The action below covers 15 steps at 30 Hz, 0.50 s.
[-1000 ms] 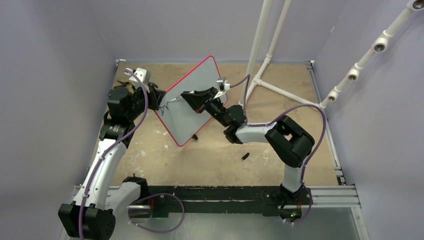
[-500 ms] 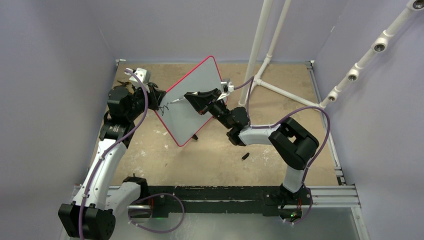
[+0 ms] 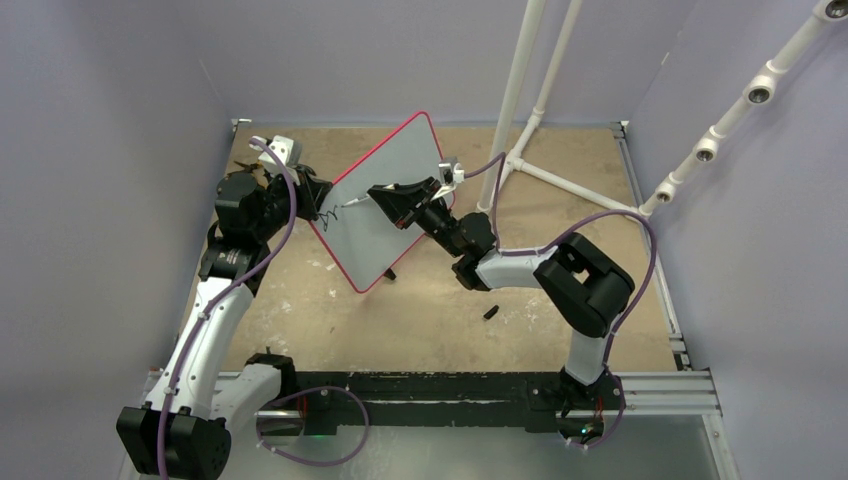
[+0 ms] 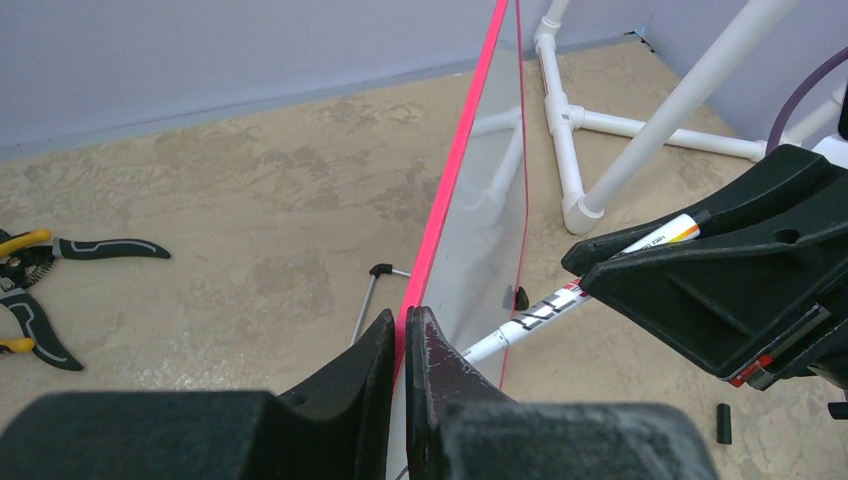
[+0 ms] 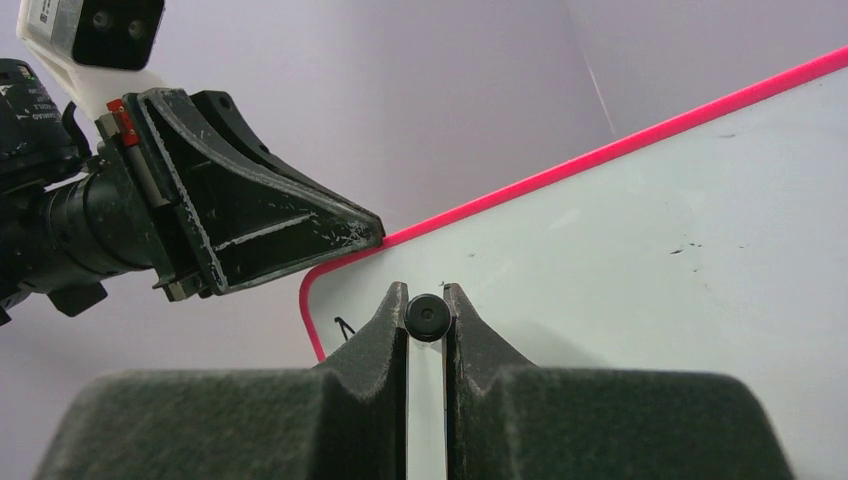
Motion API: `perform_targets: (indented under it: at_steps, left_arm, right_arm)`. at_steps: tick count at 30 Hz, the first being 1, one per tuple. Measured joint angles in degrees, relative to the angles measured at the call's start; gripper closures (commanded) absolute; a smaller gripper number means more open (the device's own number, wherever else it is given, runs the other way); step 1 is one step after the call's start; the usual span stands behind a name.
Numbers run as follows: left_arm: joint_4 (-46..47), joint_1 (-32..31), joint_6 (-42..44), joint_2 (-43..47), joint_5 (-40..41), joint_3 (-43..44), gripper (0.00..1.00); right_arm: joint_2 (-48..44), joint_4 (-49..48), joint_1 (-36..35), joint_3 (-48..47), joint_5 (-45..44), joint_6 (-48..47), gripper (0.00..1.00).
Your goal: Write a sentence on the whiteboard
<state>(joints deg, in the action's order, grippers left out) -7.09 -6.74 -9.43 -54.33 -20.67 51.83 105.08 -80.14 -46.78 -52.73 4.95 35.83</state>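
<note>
The whiteboard (image 3: pixel 385 205), white with a pink rim, is held off the table and tilted. My left gripper (image 3: pixel 316 197) is shut on its left edge; the left wrist view shows the jaws (image 4: pixel 403 325) pinching the pink rim (image 4: pixel 455 190). My right gripper (image 3: pixel 382 194) is shut on a white marker (image 3: pixel 357 202), whose tip rests against the board's face near the left corner. A small black scribble of the sentence (image 3: pixel 328 213) sits there, also visible beside the right gripper (image 5: pixel 428 300) as a short mark (image 5: pixel 345 327). The marker's black end (image 5: pixel 428 318) shows between the jaws.
A white PVC pipe frame (image 3: pixel 520 100) stands at the back right, its foot on the table (image 4: pixel 600 120). A black marker cap (image 3: pixel 491 312) lies on the tabletop by the right arm. Yellow-handled pliers (image 4: pixel 30 275) lie at far left. The board's wire stand (image 4: pixel 365 305) hangs below it.
The right gripper with the marker has shifted slightly right along the board's face, and its elbow has moved a little. The left gripper and the board have stayed put.
</note>
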Motion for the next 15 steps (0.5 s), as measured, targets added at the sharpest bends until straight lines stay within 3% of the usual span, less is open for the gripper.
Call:
perform_targets:
  at_steps: [15]
  left_arm:
    - [0.04, 0.00, 0.00, -0.04, 0.04, 0.00, 0.94]
  right_arm:
    - [0.02, -0.11, 0.42, 0.00, -1.05, 0.07, 1.00]
